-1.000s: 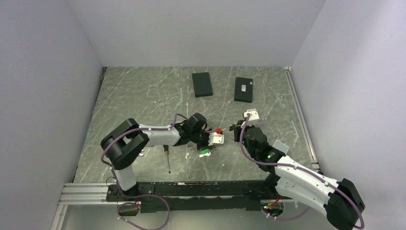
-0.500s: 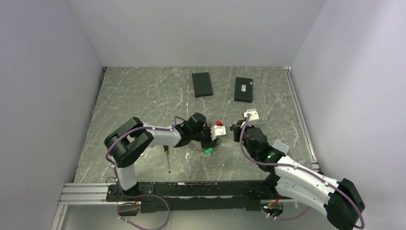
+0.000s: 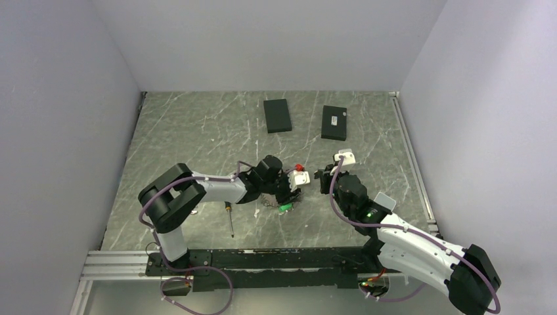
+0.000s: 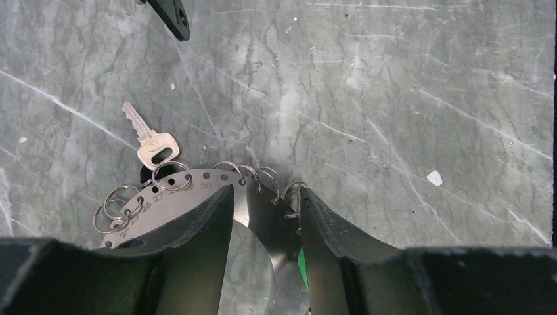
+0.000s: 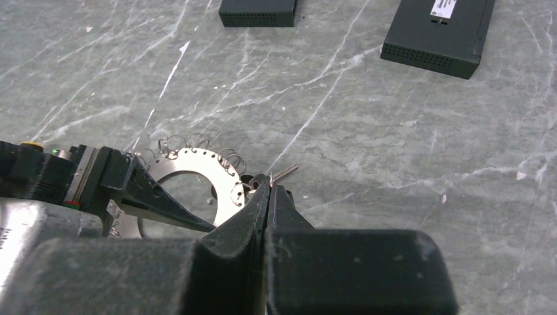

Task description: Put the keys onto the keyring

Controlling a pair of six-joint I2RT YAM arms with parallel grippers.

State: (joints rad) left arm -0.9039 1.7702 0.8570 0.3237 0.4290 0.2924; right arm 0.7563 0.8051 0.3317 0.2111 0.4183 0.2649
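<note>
1. The left gripper [image 4: 266, 194] has its fingers partly apart. They straddle the band of the large flat grey metal keyring [image 4: 172, 197], which lies on the grey marble tabletop [image 4: 407, 85] directly under the fingertips.
2. A small silver key [image 4: 152, 142] hangs from one of the ring's little wire loops, ahead and to the left of the left gripper. A bright green tag [image 4: 303, 266] shows against the inner side of its right finger.
3. The right gripper [image 5: 268, 189] is pinched fully together, with a thin silver key blade [image 5: 286, 172] poking out at its tips, just beside the keyring's rim.
4. Two black rectangular boxes [image 5: 257, 12] [image 5: 439, 36] lie well ahead of the right gripper.
</note>
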